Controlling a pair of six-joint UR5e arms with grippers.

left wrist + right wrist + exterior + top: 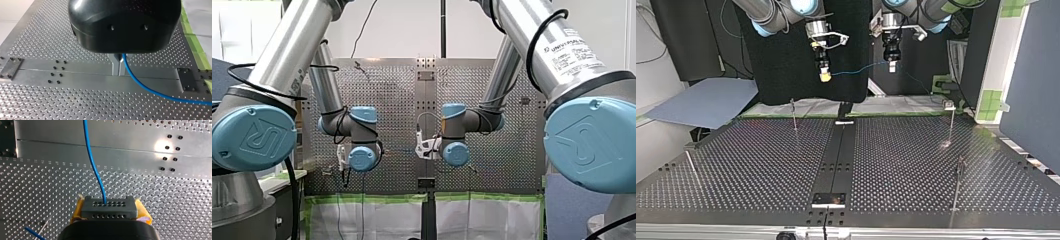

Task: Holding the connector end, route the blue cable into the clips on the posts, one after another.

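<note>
The label (pixel 573 52) on my right arm (pixel 519 22) reads Universal Robots. My right gripper (pixel 109 206) clamps its yellow pads (pixel 143 212) on the dark grey connector (pixel 109 211), which has two rows of holes. The thin blue cable (pixel 93 162) runs ahead to my left gripper (pixel 119 72), whose metal fingers (pixel 115 66) pinch it above the perforated table (pixel 75 100), which is edged with green tape (pixel 197 47).

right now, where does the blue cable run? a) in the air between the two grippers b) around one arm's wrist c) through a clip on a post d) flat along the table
A: in the top view the blue cable hangs between my right gripper, which pinches the connector, and my left gripper, well above the table.
</note>
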